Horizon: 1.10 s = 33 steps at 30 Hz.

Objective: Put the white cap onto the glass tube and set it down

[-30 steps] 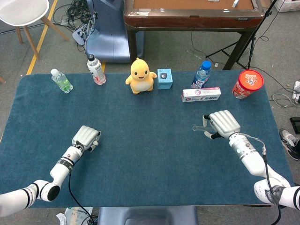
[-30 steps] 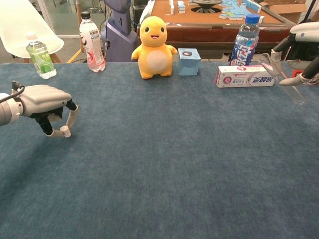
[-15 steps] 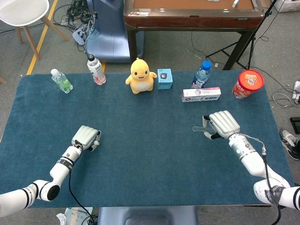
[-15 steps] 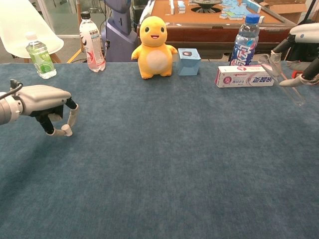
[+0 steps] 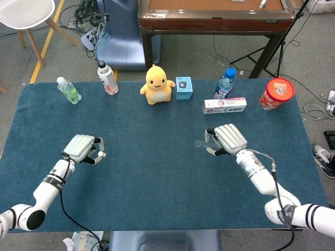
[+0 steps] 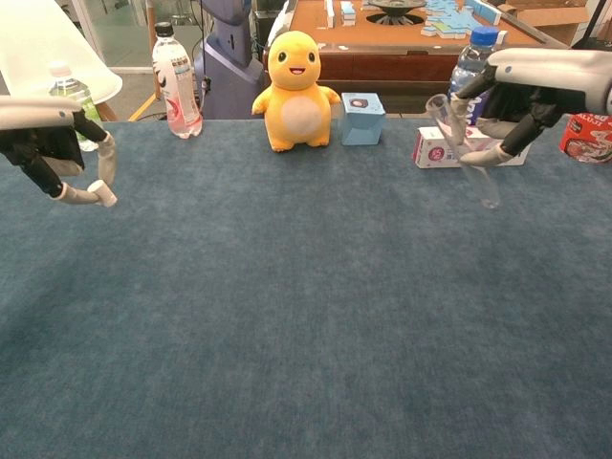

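Your right hand (image 5: 229, 139) holds the glass tube (image 6: 463, 150) above the right half of the table (image 5: 157, 172), fingers curled around its middle. In the chest view the tube stands tilted, its open end up and toward the far edge, its rounded end lower; it is clear of the blue cloth. In the head view only a short clear length shows, sticking out to the left of the hand.

Your left hand (image 6: 57, 143) pinches the white cap (image 6: 98, 192) at its fingertips above the left half of the table, well apart from the tube. The cap is not on the tube.

Along the far edge stand, from the left corner: a green bottle (image 5: 68, 90), a pink bottle (image 5: 107, 77), a yellow plush toy (image 5: 156, 84), a small blue box (image 5: 183, 87), a blue-capped bottle (image 5: 225, 82), a toothpaste box (image 5: 224, 105) lying flat, and a red tub (image 5: 276, 93) near the right corner.
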Motion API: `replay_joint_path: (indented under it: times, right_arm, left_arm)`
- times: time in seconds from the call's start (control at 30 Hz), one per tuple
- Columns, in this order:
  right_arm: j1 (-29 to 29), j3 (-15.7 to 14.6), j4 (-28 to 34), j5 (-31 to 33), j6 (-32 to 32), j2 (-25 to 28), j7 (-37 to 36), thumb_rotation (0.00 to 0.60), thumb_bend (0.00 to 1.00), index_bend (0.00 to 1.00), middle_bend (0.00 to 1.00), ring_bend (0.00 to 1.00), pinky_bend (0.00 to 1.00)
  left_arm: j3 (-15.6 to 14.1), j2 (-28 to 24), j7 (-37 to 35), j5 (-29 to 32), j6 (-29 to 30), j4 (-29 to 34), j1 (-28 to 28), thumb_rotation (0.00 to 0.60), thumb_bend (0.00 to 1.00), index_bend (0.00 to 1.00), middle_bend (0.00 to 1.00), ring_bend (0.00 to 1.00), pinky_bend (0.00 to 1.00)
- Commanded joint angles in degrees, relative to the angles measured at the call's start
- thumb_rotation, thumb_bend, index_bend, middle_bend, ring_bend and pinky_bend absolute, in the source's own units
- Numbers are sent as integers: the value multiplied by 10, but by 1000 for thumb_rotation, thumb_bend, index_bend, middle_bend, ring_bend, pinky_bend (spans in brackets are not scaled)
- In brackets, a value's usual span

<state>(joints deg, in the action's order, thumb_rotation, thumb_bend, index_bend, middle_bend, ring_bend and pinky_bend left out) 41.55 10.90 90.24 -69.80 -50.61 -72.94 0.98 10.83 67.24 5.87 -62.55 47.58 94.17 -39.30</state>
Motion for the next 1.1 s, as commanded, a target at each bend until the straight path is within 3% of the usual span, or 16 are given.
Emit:
replay_joint_path:
  times: [0.03, 0.47, 0.77, 1.1]
  right_arm:
    - [15, 15, -32, -23, -6, -44, -42, 600, 644, 839, 911, 1000, 1000]
    - [67, 39, -119, -65, -8, -166, -124, 600, 644, 847, 913, 1000, 1000]
    - [93, 47, -160, -75, -13, -218, -131, 600, 585, 846, 913, 1000, 1000]
    - [126, 69, -165, -36, 20, -249, -104, 600, 584, 846, 913, 1000, 1000]
  left_arm:
    - [15, -46, -21, 4, 13, 48, 11, 600, 290, 558, 1000, 1000, 1000]
    - [44, -141, -47, 5, 28, 151, 13, 600, 290, 564, 1000, 1000, 1000]
    - [52, -167, -45, 7, 32, 188, 4, 600, 289, 571, 1000, 1000, 1000]
    - [56, -163, -24, 15, 51, 209, -9, 600, 289, 575, 1000, 1000, 1000]
